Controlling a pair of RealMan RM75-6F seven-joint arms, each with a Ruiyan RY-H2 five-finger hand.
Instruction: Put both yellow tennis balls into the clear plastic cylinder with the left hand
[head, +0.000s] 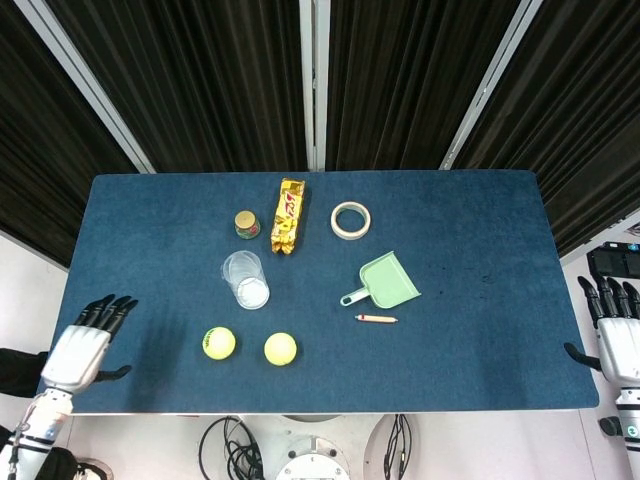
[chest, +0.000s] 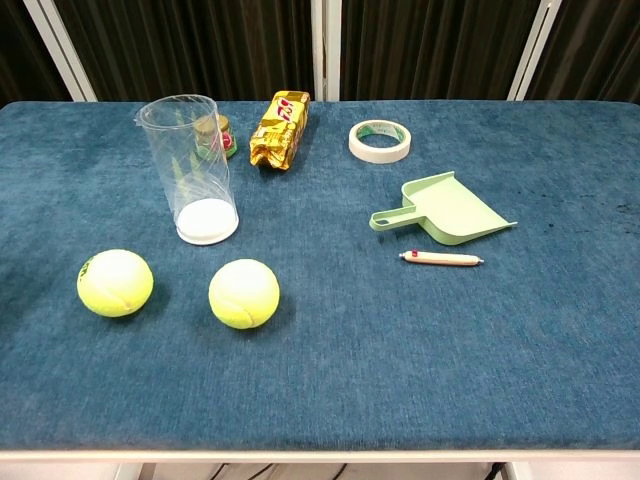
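Note:
Two yellow tennis balls lie side by side near the table's front edge, one (head: 219, 343) (chest: 115, 283) to the left of the other (head: 281, 348) (chest: 244, 293). The clear plastic cylinder (head: 245, 280) (chest: 192, 168) stands upright and empty just behind them. My left hand (head: 85, 345) hovers open over the table's front left corner, well left of the balls. My right hand (head: 617, 334) hangs open beyond the right edge. Neither hand shows in the chest view.
On the blue table (head: 480, 230) lie a gold snack bag (head: 289, 216), a small jar (head: 246, 224), a tape roll (head: 351, 219), a green dustpan (head: 385, 282) and a pen (head: 376, 318). Black curtains hang behind.

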